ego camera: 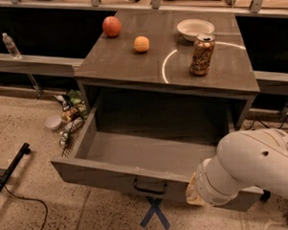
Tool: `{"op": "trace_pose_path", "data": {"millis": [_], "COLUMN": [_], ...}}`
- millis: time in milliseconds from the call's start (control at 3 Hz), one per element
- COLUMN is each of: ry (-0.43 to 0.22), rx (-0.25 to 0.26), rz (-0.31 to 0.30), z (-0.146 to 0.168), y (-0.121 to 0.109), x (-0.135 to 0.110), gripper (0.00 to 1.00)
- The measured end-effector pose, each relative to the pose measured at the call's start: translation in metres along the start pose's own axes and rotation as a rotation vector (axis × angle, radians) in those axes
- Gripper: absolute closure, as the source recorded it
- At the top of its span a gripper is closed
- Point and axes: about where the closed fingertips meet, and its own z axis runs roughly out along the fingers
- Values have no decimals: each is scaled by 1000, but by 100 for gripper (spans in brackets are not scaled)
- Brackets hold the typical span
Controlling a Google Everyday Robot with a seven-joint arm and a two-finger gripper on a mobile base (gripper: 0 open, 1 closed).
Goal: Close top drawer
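Note:
The top drawer is pulled far out of the grey cabinet and is empty inside. Its grey front panel faces the floor side, with a small black bar handle at the centre. My white arm reaches in from the lower right and covers the right end of the drawer front. The gripper is partly visible at the arm's rounded wrist end, close to the drawer front to the right of the handle.
On the cabinet top stand an apple, an orange, a white bowl and a drink can. Snack bags and a cup lie on the floor at the left. A blue X marks the floor below the handle.

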Motion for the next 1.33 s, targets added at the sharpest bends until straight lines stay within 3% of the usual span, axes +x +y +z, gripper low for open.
{"op": "trace_pose_path", "data": {"millis": [333, 667, 1000, 1333], "ry": [0, -4, -4, -23], "rx": [0, 75, 75, 156], "rz": [0, 23, 23, 55], "z": [0, 1, 1, -2], "y": [0, -32, -32, -70], "x": [0, -1, -1, -3], "gripper": [100, 100, 100, 100]}}
